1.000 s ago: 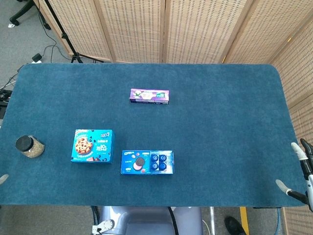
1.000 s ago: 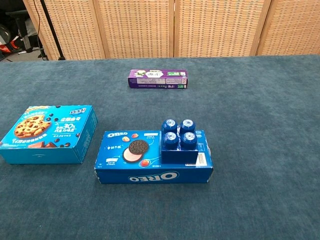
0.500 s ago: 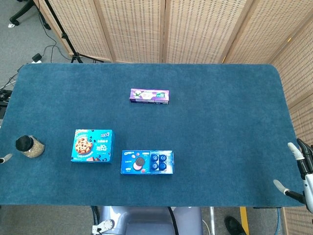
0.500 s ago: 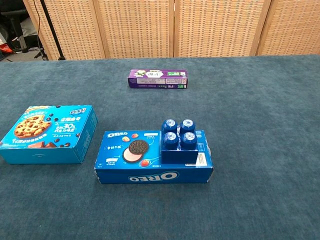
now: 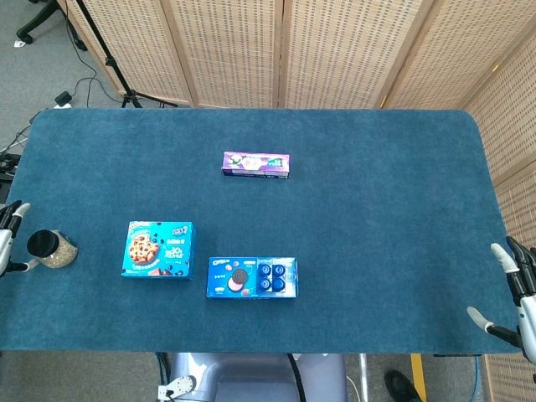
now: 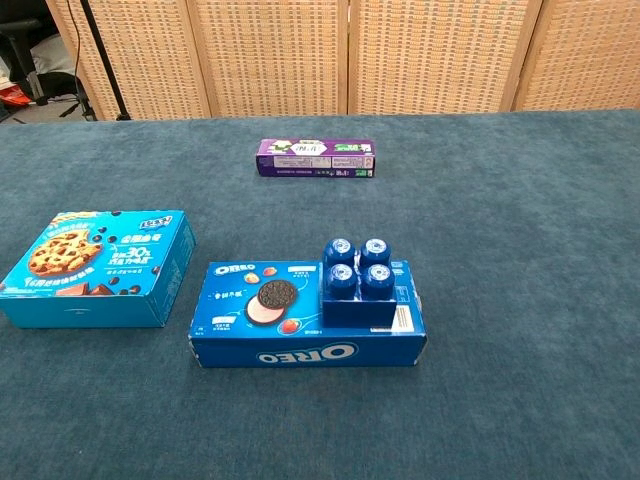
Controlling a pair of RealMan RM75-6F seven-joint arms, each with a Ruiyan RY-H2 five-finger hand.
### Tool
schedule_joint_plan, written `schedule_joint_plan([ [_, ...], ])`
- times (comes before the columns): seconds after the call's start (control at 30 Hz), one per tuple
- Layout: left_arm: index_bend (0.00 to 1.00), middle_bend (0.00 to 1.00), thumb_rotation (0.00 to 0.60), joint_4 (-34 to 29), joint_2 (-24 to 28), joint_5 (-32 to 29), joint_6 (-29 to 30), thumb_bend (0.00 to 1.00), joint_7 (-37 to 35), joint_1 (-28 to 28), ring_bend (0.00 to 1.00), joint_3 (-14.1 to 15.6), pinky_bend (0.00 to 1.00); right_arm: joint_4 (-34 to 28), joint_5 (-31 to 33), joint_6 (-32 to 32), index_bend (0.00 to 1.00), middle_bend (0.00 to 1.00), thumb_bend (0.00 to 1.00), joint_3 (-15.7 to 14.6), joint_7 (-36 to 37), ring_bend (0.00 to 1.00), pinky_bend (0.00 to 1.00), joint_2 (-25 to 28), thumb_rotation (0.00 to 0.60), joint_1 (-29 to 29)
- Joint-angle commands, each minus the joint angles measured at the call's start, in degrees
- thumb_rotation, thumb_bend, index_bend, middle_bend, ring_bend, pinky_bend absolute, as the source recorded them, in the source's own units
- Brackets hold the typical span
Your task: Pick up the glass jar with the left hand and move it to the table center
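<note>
The glass jar (image 5: 51,249), dark-lidded with pale contents, stands near the table's left edge in the head view. My left hand (image 5: 7,241) shows at the frame's left edge just beside the jar, fingers spread, one fingertip close to the jar's side, nothing held. My right hand (image 5: 512,295) hovers off the table's right front corner, fingers apart and empty. The chest view shows neither the jar nor a hand.
A cyan cookie box (image 5: 157,249) lies right of the jar, an Oreo box (image 5: 250,277) near the front middle, and a purple box (image 5: 256,164) farther back. All rest on the blue table (image 5: 377,209). Wicker screens stand behind.
My left hand has come up along the table's left edge and now sits right beside the jar. The right hand has barely shifted. The jar and boxes have not moved.
</note>
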Motion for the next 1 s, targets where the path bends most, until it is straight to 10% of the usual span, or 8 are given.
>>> schedule_joint_plan([
  [0.03, 0.0, 0.0, 0.6, 1.1, -0.4, 0.2, -0.6, 0.0, -0.1, -0.2, 0.0, 0.5, 0.0, 0.0, 0.1, 0.0, 0.0, 0.0, 0.0, 0.0, 0.1, 0.0, 0.0, 0.0, 0.6, 0.0],
  [1.0, 0.0, 0.0, 0.6, -5.4, -1.3, -3.9, -7.3, 0.0, 9.5, -8.6, 0.0, -3.5, 0.0, -0.5, 1.0, -1.1, 0.0, 0.0, 0.0, 0.1, 1.4, 0.0, 0.0, 0.5, 0.6, 0.5],
])
